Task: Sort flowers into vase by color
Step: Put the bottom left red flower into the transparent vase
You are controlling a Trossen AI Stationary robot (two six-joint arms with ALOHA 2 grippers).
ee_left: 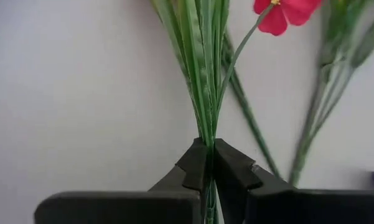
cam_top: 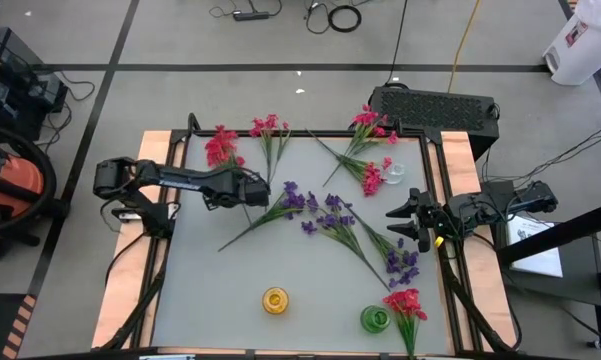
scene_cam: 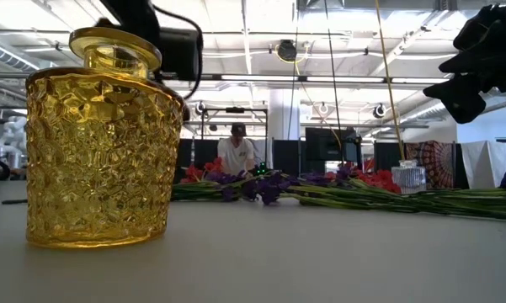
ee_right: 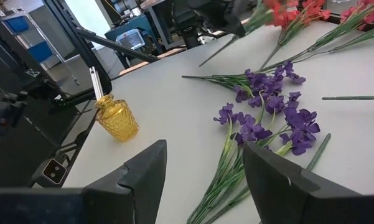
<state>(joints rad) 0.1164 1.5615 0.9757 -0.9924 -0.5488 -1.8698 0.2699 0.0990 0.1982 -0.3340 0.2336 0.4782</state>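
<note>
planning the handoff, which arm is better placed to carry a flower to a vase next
Left. The left gripper is shut on the stems of a red flower sprig, so it can lift at once. The right gripper hangs open at the table's right side, holding nothing, with the purple flowers lying ahead of it.

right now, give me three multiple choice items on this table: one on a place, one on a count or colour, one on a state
1. Where is the green vase?
A. beside the yellow vase, on its right in the high view
B. among the pink flowers
C. under the left arm

2. What colour are the flowers at the table's middle?
A. white
B. purple
C. orange

3. What is the left pincer doing?
A. open above a vase
B. shut on a green stem
C. holding a vase

Key: 1 A, the high view shows both vases along one edge. 2 B, the right wrist view shows purple blossoms. 3 B, the left wrist view shows the fingers clamping the stem.
</note>
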